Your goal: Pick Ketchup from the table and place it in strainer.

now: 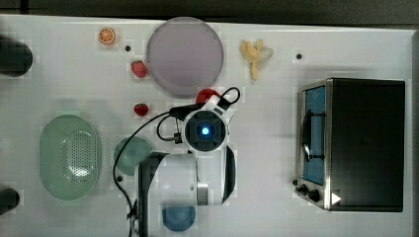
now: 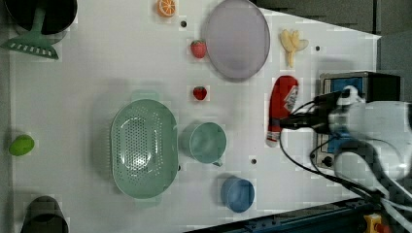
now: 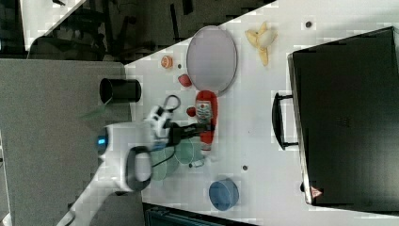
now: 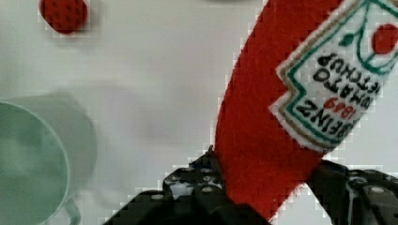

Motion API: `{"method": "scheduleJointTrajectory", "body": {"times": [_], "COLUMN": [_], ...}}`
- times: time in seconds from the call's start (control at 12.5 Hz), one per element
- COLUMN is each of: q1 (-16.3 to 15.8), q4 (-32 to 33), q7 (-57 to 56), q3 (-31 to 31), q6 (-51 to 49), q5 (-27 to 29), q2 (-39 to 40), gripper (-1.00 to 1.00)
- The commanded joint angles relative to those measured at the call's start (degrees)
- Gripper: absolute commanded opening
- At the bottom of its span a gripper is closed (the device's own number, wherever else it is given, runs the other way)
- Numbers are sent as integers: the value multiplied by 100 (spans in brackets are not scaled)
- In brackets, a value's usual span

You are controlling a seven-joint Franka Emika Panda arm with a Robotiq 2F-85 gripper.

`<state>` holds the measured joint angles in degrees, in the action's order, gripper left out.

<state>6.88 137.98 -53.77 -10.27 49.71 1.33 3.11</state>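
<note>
I see the white tabletop (image 2: 97, 82) carrying everything, and on the top view's right the black toaster oven (image 1: 365, 143) is the biggest thing on it. The arm (image 1: 173, 190) reaches in from the top view's lower edge, its wrist over the middle of the tabletop. The lilac plate (image 2: 236, 39) lies toward the far edge in the left view. The strainer (image 2: 143, 148), pale mint green with rows of holes, sits on the left view's left half, well apart from the end effector, and I see nothing inside it. Just beside it, on the left view's right, stands the green cup (image 2: 206, 141), and nearer the lower edge the blue bowl (image 2: 238, 194).

The ketchup (image 2: 282, 109) is a long red bottle with a white label; in the left view it is between the plate and the arm, its narrow end pointing toward the lower edge. The end effector (image 4: 267, 187) is pinching it: in the wrist view I see the dark fingers (image 4: 197, 185) on either side of the red body, below the label. The bottle is lifted off the tabletop.

Smaller things: a peeled banana (image 2: 291, 43) beside the plate, two strawberries (image 2: 198, 48) on the left view's left of the plate, and an orange slice (image 2: 166, 7) near the far edge.
</note>
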Motion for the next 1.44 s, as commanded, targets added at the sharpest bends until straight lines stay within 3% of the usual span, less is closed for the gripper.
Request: {"method": "scheduleJointTrajectory", "body": {"times": [0.08,0.32,0.8,1.44], "q1": [-44,-93,-357,-438], "q4": [-435,-639,-731,-813], "q7": [-179,132,2482,4748], "q3": [-155,-402,-1554,-2960], "q6": [-895,-1532,-1547,154], "q5": [23,68,281,299], "q2": [-730,-1108,-1032,138], "gripper": [9,9,9,9]}}
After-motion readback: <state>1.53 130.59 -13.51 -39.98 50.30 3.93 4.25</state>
